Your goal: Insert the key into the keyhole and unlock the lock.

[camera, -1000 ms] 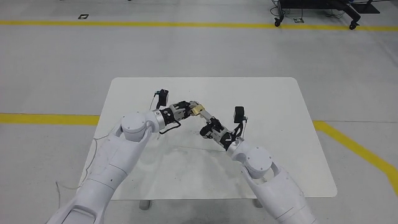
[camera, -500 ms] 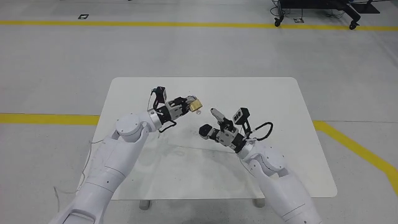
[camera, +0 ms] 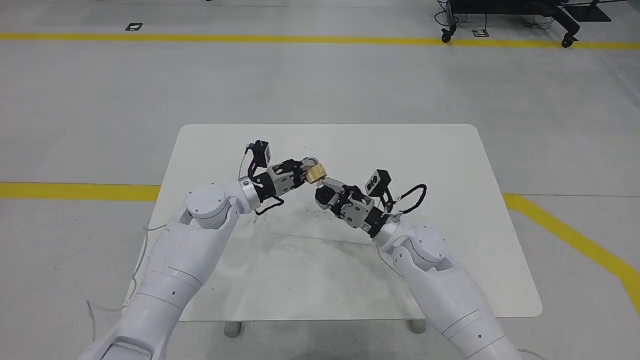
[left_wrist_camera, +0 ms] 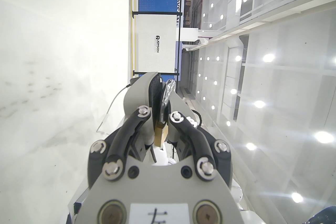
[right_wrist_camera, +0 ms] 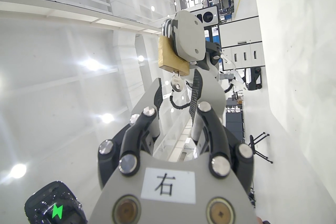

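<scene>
Right wrist view: key seated in lock, inside spread right claw; left claw tight on lock.

I look down on a white table, rectangular with rounded corners, its long side running across my view. Pale legs show beneath its near edge, and it stands on a grey floor. A yellow line on the floor meets the table on both sides. Through my left wrist camera, faint grey smudges dot the tabletop.
</scene>
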`<state>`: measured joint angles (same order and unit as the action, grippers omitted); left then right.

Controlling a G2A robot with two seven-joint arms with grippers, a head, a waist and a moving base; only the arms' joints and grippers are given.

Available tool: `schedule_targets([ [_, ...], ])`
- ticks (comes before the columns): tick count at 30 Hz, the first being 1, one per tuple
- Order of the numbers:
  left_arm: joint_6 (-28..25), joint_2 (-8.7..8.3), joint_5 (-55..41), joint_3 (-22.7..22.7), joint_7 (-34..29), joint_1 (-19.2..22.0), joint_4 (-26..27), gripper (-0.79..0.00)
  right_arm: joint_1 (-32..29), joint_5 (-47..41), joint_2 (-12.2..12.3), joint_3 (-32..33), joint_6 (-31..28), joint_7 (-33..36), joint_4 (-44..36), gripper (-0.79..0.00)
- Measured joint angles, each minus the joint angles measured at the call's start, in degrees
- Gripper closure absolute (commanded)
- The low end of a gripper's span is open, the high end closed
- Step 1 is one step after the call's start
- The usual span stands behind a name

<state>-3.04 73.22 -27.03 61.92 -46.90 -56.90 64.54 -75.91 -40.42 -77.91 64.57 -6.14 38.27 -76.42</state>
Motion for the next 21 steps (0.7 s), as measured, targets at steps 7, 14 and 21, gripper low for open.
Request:
schedule_targets([
  [7, -0.22, 0.0, 0.84, -0.09, 0.15, -0.06, 0.19, 0.0, 0.81, -1.72, -0.01, 0.17, 0.72, 2.18, 1.45, -0.022],
  [14, -1.09, -0.02, 1.66, -0.03, 0.37, -0.21, 0.44, 0.0, 2.2, -5.33, -0.15, 0.1, 4.11, 4.6, 3.55, 0.0],
  [21, -4.4, -0.03, 4.66, -0.44, 2.11, -0.94, 1.45, 0.0, 3.91, -13.42, -0.34, 0.61, 10.3, 11.16, 6.8, 0.0],
])
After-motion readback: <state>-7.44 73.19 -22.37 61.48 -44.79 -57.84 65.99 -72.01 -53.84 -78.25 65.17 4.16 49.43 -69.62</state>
